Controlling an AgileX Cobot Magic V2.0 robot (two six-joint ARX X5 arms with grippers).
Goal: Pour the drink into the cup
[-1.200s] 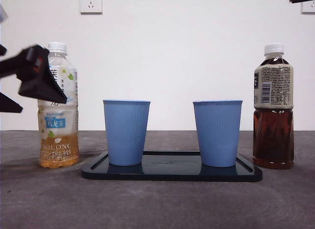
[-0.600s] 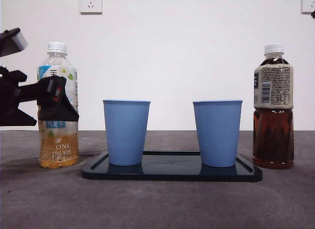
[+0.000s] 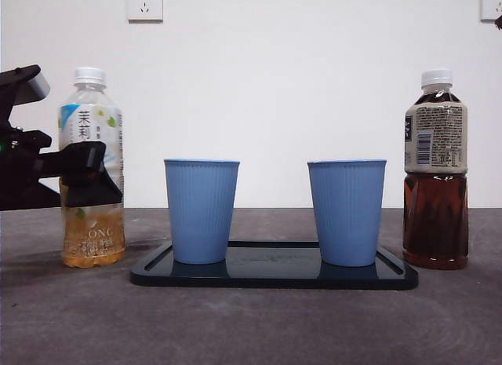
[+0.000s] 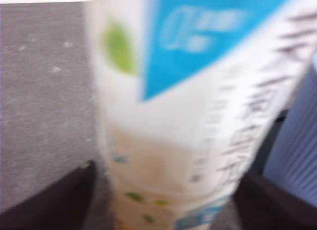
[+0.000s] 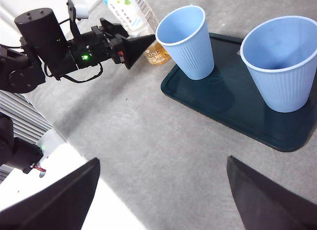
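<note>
Low front view; two wrist close-ups

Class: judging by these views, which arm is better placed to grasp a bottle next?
Left. The left gripper already straddles the oolong bottle, jaws open either side. The right gripper hangs high, away from both bottles.

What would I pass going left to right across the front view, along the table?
Left gripper at the oolong tea bottle → left blue cup → right blue cup, both cups standing on the dark tray → dark tea bottle.
</note>
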